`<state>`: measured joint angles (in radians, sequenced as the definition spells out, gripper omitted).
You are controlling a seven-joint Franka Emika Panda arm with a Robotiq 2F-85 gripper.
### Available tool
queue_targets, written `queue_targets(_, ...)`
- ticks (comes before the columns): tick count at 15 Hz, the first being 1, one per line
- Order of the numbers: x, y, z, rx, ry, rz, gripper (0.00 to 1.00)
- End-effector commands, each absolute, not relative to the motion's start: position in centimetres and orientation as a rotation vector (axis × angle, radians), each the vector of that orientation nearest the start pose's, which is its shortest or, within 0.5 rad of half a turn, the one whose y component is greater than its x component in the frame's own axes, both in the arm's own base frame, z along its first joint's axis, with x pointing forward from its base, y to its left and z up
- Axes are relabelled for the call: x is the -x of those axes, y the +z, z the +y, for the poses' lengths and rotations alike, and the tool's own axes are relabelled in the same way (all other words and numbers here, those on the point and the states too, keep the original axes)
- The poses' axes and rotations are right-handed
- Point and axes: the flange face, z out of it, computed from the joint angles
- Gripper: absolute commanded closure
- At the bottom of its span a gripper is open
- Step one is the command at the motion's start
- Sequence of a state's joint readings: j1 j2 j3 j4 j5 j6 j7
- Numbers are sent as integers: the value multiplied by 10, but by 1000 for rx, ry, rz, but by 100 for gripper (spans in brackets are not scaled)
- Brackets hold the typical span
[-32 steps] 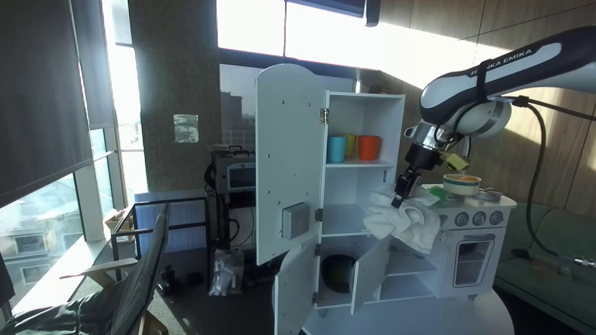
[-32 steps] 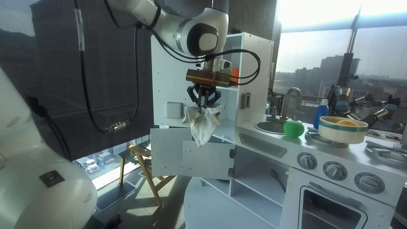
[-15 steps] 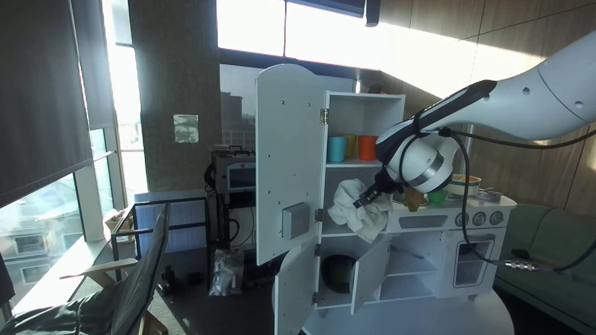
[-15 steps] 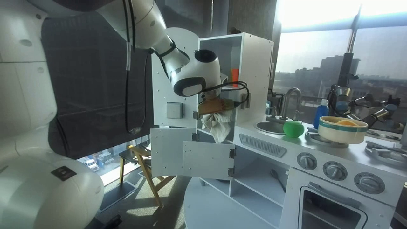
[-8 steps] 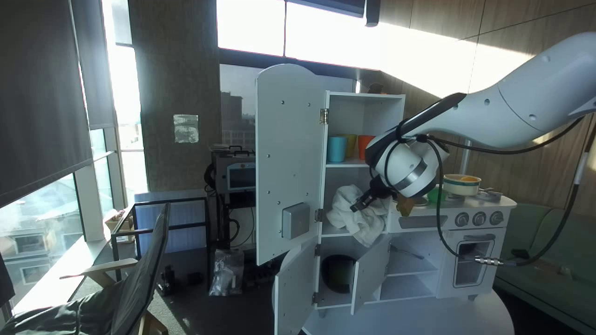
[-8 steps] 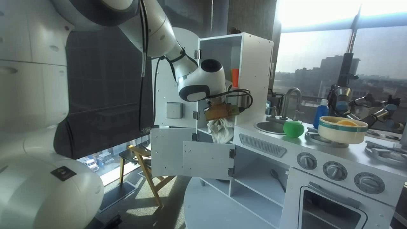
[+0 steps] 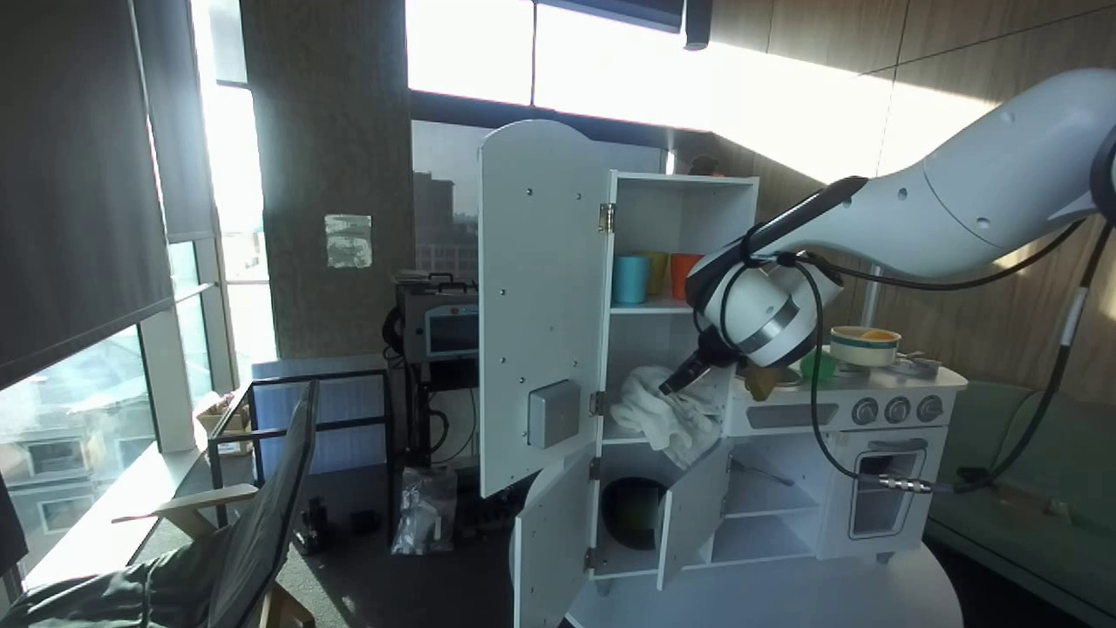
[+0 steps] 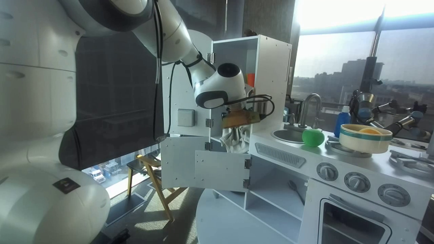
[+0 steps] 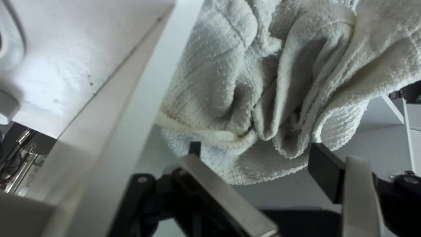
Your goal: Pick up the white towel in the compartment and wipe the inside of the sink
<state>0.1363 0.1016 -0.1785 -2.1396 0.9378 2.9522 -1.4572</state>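
Compared with two seconds ago, the white towel (image 7: 664, 427) is no longer hanging from the gripper (image 9: 256, 155); it's lying crumpled in the cabinet's middle compartment (image 7: 649, 336), sagging lower than half a second ago. In the wrist view the fingers (image 9: 324, 174) are standing wide apart, towel showing beyond the tips; can't tell if they're touching it.

Counts: one towel; three cups standing on the shelf above, namely a blue cup (image 7: 630, 279), yellow cup (image 7: 658, 272) and orange cup (image 7: 680, 277), the last partly hidden; three stove knobs (image 8: 327, 171); one cream pot (image 8: 366, 145) holding one orange piece (image 8: 370, 130); one round green object (image 8: 313, 137) sitting just beside one sink (image 8: 287, 136); one spoon (image 8: 296, 190) lying in a lower compartment.

Edges: towel is spilling over the compartment's front edge. White panel edge (image 9: 158, 72) is running near one finger. Cabinet side wall (image 8: 273, 67) is standing between towel and sink. Tall door (image 7: 542, 288) and two lower doors (image 7: 693, 515) are standing swung out.
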Motion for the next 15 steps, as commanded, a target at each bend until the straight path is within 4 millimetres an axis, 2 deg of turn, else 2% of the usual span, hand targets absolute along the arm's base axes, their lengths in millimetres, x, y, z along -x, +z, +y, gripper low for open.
queue_targets(1,-566,430,-82,2825,-1147,-744,0)
queue_targets(4,-545,440,-85,2760,-1031,-709,0)
queue_targets(8,-510,466,-96,2754,-826,-662,0)
queue_targets(12,-479,507,-121,2816,-777,-515,0)
queue_targets(15,-465,538,-141,2889,-809,-359,0)
